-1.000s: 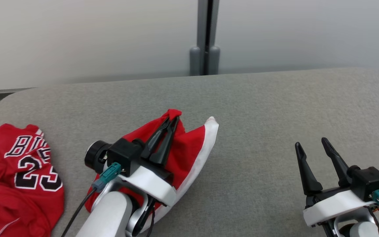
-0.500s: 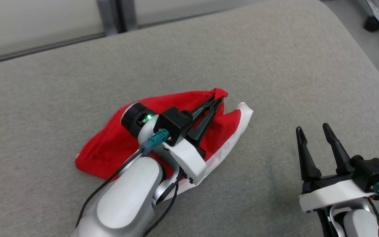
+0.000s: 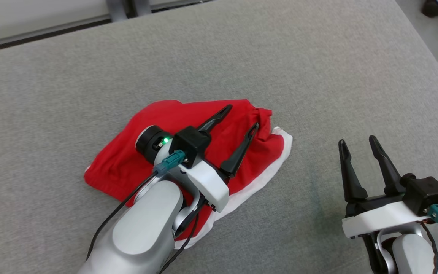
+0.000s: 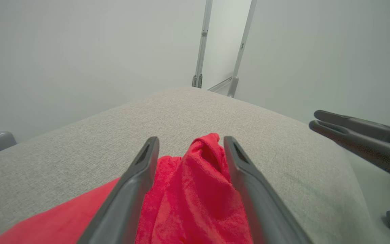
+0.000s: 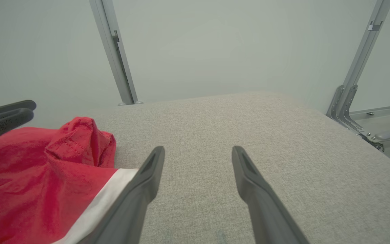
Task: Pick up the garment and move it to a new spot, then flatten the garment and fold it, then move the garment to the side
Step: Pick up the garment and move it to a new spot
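At table [image 3: 318, 68] centre, garment [image 3: 158, 121]: lay crumpled, well clear of far and right edges.
left gripper [image 3: 242, 116]: unclenched, fingers straddled garment's bunched corner.
right gripper [image 3: 357, 140]: spread, empty, over bare table toward right edge.

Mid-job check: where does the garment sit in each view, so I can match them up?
Head view: garment at centre, under the open left gripper.
Left wrist view: garment at bottom centre, rising between the fingers.
Right wrist view: garment at lower left.
Shared landmark: the bunched peak at the garment's end.
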{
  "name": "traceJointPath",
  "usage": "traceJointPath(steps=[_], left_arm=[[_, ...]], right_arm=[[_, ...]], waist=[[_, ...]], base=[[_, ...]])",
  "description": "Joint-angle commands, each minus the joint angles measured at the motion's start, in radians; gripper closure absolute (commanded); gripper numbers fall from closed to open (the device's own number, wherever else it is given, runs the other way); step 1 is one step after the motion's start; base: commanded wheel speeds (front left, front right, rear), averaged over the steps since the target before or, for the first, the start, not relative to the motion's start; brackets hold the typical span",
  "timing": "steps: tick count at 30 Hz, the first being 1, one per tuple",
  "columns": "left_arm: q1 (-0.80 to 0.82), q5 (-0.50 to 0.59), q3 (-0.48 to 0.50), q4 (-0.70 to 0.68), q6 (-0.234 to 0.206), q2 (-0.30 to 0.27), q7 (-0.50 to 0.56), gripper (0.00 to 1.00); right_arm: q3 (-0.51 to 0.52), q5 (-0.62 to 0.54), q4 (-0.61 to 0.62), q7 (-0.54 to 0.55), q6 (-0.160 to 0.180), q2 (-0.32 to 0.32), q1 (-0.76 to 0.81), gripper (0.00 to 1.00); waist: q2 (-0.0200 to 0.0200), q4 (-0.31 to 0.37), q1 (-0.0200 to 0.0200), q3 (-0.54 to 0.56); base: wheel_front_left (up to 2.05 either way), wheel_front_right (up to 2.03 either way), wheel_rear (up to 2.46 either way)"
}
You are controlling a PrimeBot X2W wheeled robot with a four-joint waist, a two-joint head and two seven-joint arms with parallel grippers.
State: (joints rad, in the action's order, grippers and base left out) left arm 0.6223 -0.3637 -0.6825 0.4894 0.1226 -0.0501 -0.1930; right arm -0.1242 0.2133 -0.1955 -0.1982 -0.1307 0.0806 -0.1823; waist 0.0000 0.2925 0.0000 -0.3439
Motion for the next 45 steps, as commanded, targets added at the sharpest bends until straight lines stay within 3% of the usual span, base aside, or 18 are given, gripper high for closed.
traceJointPath(steps=[1,12,20,23,29,37,45], left_arm=[[-0.012,-0.008,0.01,-0.012,-0.005,-0.003,-0.019,0.0],[-0.192,-0.05,0.206,-0.141,-0.146,-0.06,-0.073,0.0],[-0.357,-0.017,0.401,-0.243,-0.203,-0.095,-0.073,0.0],[-0.406,-0.006,0.469,-0.264,-0.205,-0.108,-0.071,0.0],[-0.517,0.012,0.57,-0.285,-0.153,-0.133,-0.071,0.0],[-0.603,0.015,0.575,-0.277,-0.087,-0.147,-0.071,0.0],[-0.67,0.042,0.544,-0.294,-0.096,-0.154,-0.068,0.0]], right_arm=[[0.005,-0.007,-0.001,-0.006,0.0,0.011,-0.004,0.0],[0.024,-0.022,0.026,0.046,0.0,0.056,0.042,0.0],[0.035,-0.026,0.056,0.085,0.0,0.067,0.088,0.0],[0.038,-0.027,0.067,0.099,0.0,0.065,0.105,0.0],[0.033,-0.014,0.076,0.116,0.0,0.073,0.146,0.0],[0.021,-0.003,0.096,0.137,0.0,0.077,0.189,0.0],[0.022,0.001,0.122,0.158,0.0,0.077,0.246,0.0]], waist=[[0.0,-0.035,0.0,0.035],[0.0,-0.178,0.0,0.183],[0.0,-0.26,0.0,0.252],[0.0,-0.281,0.0,0.273],[0.0,-0.306,0.0,0.325],[0.0,-0.304,0.0,0.367],[0.0,-0.294,0.0,0.395]], base=[[0.0,0.0,0.0],[0.0,0.0,0.0],[0.0,0.0,0.0],[0.0,0.0,0.0],[0.0,0.0,0.0],[0.0,0.0,0.0],[0.0,0.0,0.0]])
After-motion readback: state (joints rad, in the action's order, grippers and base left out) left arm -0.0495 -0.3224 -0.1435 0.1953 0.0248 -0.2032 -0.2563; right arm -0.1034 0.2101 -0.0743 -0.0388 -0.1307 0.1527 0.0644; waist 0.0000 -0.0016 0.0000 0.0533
